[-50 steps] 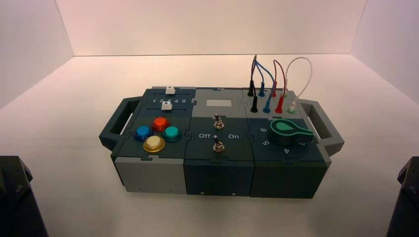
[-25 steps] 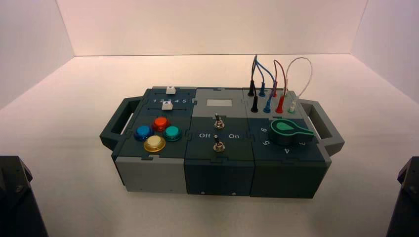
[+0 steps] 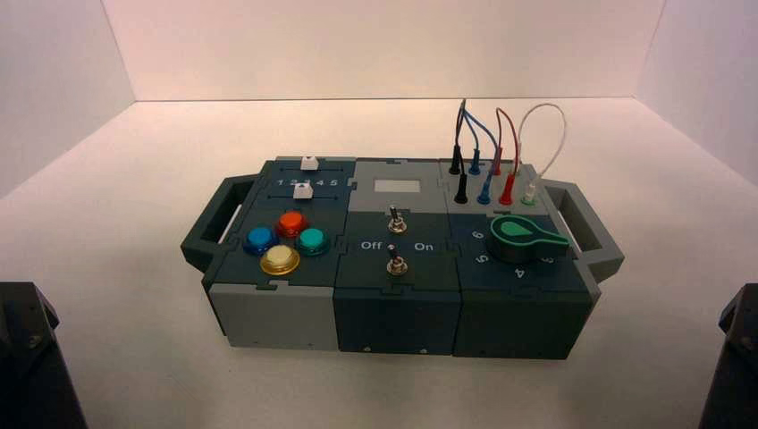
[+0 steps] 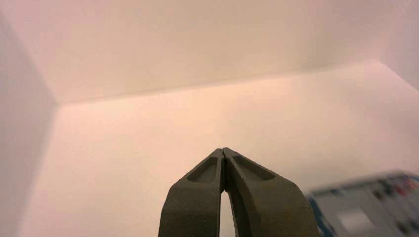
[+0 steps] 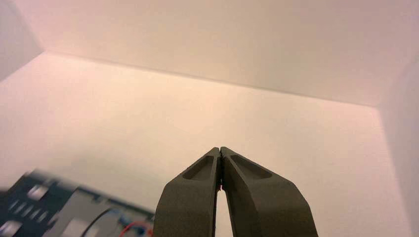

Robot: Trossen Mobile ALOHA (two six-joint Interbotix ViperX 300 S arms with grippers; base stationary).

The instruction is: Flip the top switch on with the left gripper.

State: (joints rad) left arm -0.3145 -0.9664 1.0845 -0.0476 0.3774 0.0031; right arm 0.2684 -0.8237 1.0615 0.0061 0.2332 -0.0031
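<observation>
High view: top silver toggle switch (image 3: 397,220), probably stiff; best nudged at its lever tip. Left wrist view: my left end effector (image 4: 223,149), clenched, away from the box (image 3: 398,259).

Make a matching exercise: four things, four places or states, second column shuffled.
1. Top switch
2. Left pincer
3. Green-and-black knob
4. Yellow button

A. Nearest the box's front edge among four round buttons
B. Shut, away from the box
C. Between the pale rectangular plate and the "Off On" lettering
D. On the box's right-hand section, nearer the front than the wires

Pairs: 1-C, 2-B, 3-D, 4-A
</observation>
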